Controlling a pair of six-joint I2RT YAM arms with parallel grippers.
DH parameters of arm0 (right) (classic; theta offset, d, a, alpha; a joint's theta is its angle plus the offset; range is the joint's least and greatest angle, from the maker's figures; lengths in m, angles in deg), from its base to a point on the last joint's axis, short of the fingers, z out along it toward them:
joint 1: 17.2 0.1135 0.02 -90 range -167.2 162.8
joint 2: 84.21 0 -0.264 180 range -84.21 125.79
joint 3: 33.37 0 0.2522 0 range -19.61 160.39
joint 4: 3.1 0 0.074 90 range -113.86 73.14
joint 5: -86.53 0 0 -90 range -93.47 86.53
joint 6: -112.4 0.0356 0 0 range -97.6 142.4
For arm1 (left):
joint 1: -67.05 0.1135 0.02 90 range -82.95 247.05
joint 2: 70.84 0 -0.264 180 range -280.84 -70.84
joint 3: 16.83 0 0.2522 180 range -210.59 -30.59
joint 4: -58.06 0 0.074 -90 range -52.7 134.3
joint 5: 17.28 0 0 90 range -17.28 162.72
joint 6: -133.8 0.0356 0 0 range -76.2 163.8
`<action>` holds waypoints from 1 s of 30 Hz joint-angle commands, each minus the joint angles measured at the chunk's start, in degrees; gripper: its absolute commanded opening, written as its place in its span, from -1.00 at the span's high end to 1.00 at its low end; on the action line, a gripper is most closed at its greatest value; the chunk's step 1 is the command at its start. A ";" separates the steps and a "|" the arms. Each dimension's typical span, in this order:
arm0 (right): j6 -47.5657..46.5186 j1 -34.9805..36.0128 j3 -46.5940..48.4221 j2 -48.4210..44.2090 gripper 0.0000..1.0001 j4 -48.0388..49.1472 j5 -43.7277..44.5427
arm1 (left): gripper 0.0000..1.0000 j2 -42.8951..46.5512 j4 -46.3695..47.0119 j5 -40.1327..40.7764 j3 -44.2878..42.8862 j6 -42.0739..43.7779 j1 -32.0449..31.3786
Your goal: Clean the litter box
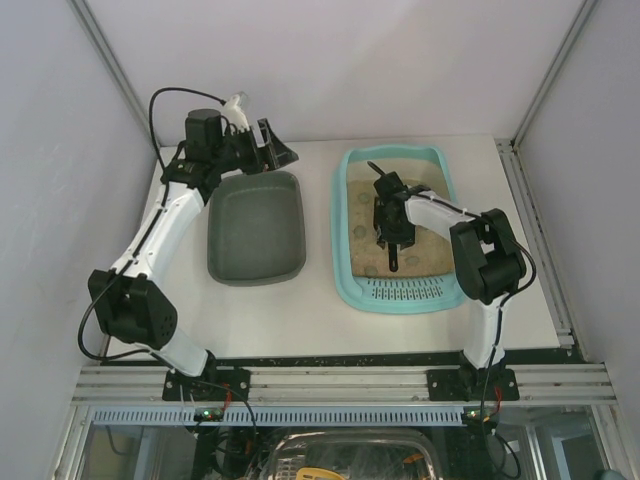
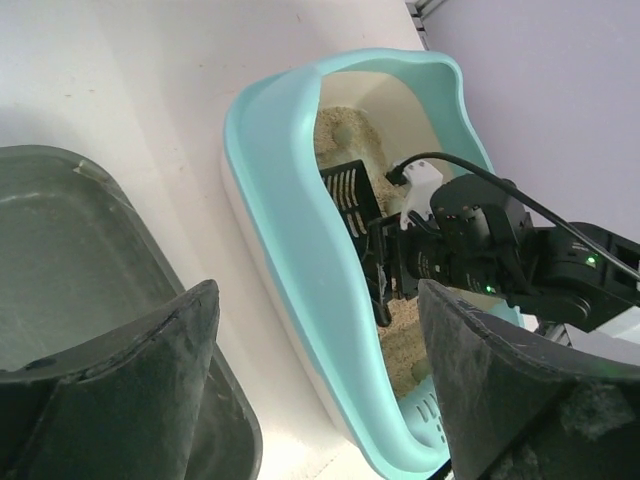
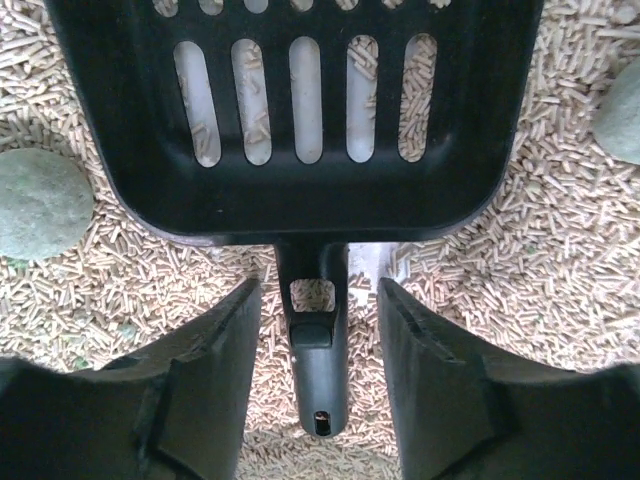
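Observation:
The turquoise litter box (image 1: 341,270) sits right of centre, with tan pellet litter and a slotted grille at its near end; it also shows in the left wrist view (image 2: 290,200). A black slotted scoop (image 3: 300,190) lies on the litter, its handle (image 1: 393,256) pointing toward the grille. My right gripper (image 1: 388,222) is low over the litter and half open; the scoop handle lies between the fingers (image 3: 318,290) with a gap on each side. Greenish clumps (image 3: 40,205) (image 3: 622,95) rest on the litter. My left gripper (image 1: 275,145) is open and empty at the back left (image 2: 318,288).
A dark grey-green plain tray (image 1: 212,240) stands left of the litter box, below my left gripper; its inside (image 2: 60,260) holds nothing that I can see. White walls close in the table at the back and sides. A metal rail runs along the right edge (image 1: 540,250).

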 commanded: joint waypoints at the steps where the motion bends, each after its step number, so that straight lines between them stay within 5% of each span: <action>1: -0.42 -0.19 -1.93 0.97 0.06 3.91 -1.34 | -0.69 0.18 2.79 -2.17 0.09 -1.99 -0.30; 8: -0.31 -0.12 -3.00 0.87 0.57 5.88 -2.79 | -0.82 -0.03 3.64 -0.55 2.80 -2.06 -0.60; 11: -1.40 -0.53 -2.45 -1.68 1.00 4.35 -0.70 | -0.88 -1.52 3.31 -1.46 2.18 -0.66 -1.72; 21: -6.00 -2.17 2.32 -14.37 1.00 -2.83 1.54 | -0.99 -8.02 2.01 -3.02 -3.96 1.11 -3.48; 30: -16.87 -1.30 11.44 -15.08 1.00 -10.44 -11.24 | -0.99 -12.16 1.42 -7.10 -9.16 2.38 -6.06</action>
